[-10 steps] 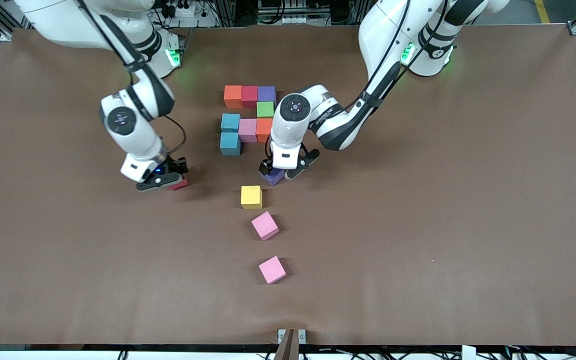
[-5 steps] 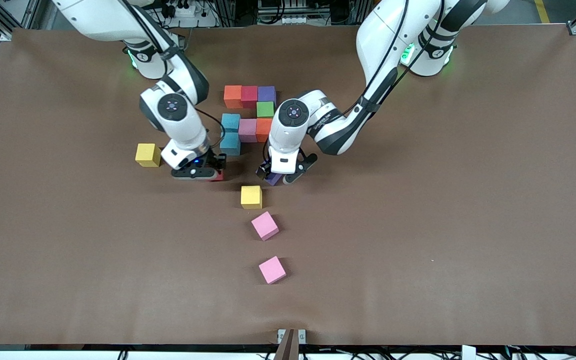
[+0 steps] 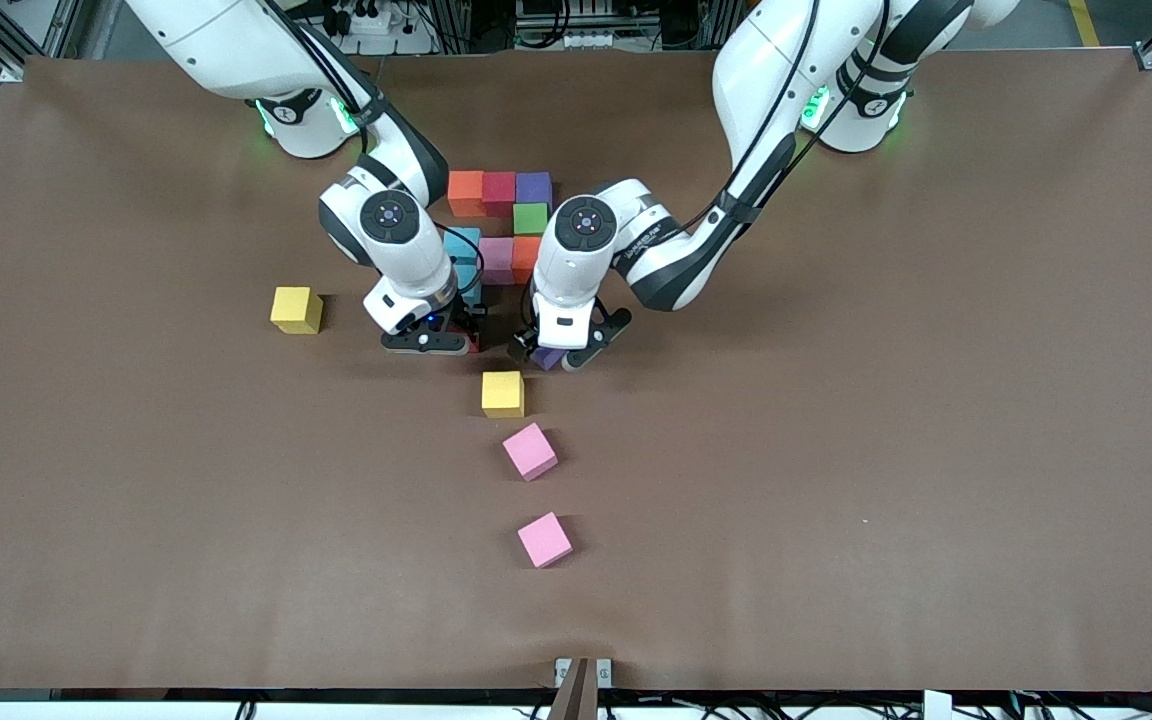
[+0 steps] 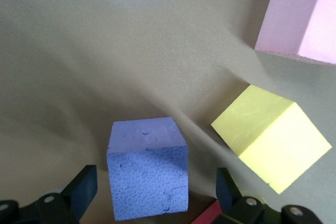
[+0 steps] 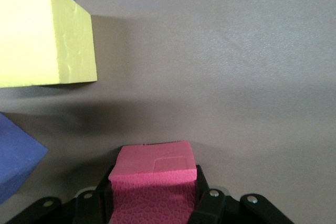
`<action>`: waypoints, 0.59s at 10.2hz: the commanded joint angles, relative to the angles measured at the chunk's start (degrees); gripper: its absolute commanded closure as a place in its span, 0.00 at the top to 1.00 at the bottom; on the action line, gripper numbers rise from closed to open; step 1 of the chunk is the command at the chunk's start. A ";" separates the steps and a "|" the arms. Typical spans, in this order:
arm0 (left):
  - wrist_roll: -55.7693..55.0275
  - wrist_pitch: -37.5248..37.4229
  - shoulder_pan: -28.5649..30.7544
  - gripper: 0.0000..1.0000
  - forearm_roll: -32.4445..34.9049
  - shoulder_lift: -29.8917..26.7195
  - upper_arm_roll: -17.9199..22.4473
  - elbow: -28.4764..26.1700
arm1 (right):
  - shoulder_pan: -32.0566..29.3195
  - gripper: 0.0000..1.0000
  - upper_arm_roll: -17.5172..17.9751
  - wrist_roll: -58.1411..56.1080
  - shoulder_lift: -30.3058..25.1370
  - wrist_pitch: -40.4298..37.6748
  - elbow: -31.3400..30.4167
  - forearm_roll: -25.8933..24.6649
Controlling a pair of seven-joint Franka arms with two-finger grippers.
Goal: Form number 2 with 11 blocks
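Note:
Part of the number 2 lies mid-table: orange (image 3: 466, 192), red (image 3: 499, 190) and purple (image 3: 534, 186) cubes in a row, then green (image 3: 531, 218), orange (image 3: 526, 250), mauve-pink (image 3: 496, 260) and light blue (image 3: 459, 240). My arm hides most of the second light blue cube. My right gripper (image 3: 466, 338) (image 5: 152, 192) is shut on a red block (image 5: 153, 174) low beside the light blue cubes. My left gripper (image 3: 548, 352) (image 4: 155, 187) is open around a purple block (image 4: 148, 174) on the table, with gaps on both sides.
A yellow cube (image 3: 503, 393) (image 4: 273, 137) (image 5: 44, 35) lies just nearer the camera than both grippers. Two bright pink cubes (image 3: 530, 451) (image 3: 545, 539) lie nearer still. Another yellow cube (image 3: 297, 309) sits toward the right arm's end.
My right gripper carried the red block from the right arm's end to beside the light blue cubes, uncovering the second yellow cube. My left gripper shifted only slightly over the purple block.

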 commanded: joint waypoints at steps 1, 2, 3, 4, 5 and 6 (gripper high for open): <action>-1.21 -0.41 -0.58 1.00 0.85 1.22 0.59 0.71 | 0.84 0.00 -0.06 0.61 0.88 -0.70 0.45 -0.45; -1.29 -0.41 -0.66 1.00 0.76 1.57 0.59 0.71 | 0.93 0.00 -0.06 0.52 0.79 -0.70 0.02 -0.54; -1.29 -0.32 -0.66 1.00 0.76 1.66 0.59 0.71 | 0.93 0.00 -0.06 0.43 0.62 -0.79 -0.42 -1.15; -1.29 -0.32 -0.66 0.98 0.76 1.93 0.59 0.71 | 0.84 0.00 -0.06 0.60 0.44 -2.53 -0.60 -2.55; -1.99 -0.23 -0.66 0.81 0.67 2.01 0.59 0.71 | 0.75 0.00 -0.06 0.69 0.36 -3.59 -0.60 -3.08; -4.52 -0.14 -0.58 0.60 0.59 2.02 0.59 0.71 | 0.75 0.00 -0.06 0.69 0.35 -3.69 -0.60 -3.09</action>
